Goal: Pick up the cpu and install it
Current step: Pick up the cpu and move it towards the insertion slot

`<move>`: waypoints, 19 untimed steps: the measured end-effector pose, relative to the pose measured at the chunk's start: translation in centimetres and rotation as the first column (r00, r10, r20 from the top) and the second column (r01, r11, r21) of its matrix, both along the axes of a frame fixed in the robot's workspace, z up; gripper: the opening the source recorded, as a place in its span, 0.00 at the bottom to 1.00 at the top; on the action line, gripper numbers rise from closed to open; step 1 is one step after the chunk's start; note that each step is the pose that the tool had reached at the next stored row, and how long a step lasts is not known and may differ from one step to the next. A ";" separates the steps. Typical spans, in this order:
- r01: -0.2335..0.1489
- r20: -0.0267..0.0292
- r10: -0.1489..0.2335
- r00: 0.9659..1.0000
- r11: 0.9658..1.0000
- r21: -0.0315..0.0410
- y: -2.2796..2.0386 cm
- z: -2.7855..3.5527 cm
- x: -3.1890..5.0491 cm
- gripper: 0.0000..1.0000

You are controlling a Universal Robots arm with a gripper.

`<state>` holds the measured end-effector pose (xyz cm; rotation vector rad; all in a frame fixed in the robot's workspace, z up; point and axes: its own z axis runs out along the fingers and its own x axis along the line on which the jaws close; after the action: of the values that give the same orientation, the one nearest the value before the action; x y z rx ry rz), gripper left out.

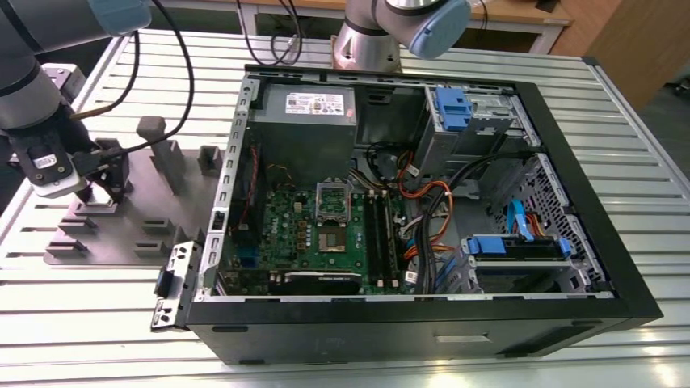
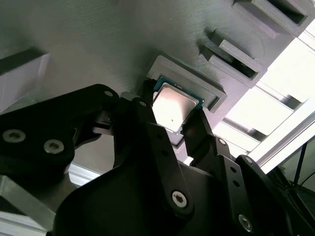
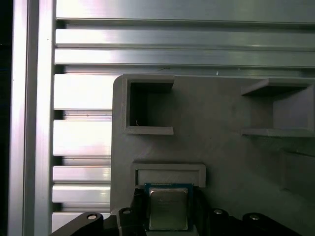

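**The cpu [image 2: 171,109] pinched in its tray pocket, well apart from the computer**

The cpu shows its silvery top and pale green edge in both wrist views. It lies at the raised grey pocket frame [image 3: 168,169] of the holder plate [image 1: 140,218]. Whether it rests on the pocket floor or is already a touch clear of it cannot be told.

The gripper [image 1: 95,190] stands directly over it at a narrow setting. Its black fingers [image 2: 145,115] are drawn in against two opposite edges of the chip, one on each side, so the chip sits squarely between them. No gap shows at either edge, so this reads as a hold on the cpu rather than a hover.

The step in hand looks like taking the chip out of the pocket. To do that well:
- Keep the pinch on the edges only, and light, since the part is thin.
- Keep the chip level, so that no corner catches the pocket frame.
- Keep the travel straight along the pocket walls rather than slanted.

Further out, the holder plate lies on the slatted metal table [image 1: 86,323] at the exterior view's left. It sits just beside the open computer case [image 1: 410,311]. Inside the case, the green motherboard [image 1: 307,222] and its socket [image 1: 329,238] are well apart from the gripper.
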<state>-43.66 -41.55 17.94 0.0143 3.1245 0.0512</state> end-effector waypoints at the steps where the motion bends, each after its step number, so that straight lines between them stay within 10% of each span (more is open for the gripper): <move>1: 0.000 0.000 0.000 1.000 1.000 0.000 0.00 0.00 0.00 0.51; 19: 0.000 0.000 0.000 1.000 1.000 0.000 0.00 0.16 0.00 0.58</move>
<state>-43.66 -41.55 18.10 0.0143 3.1248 0.0510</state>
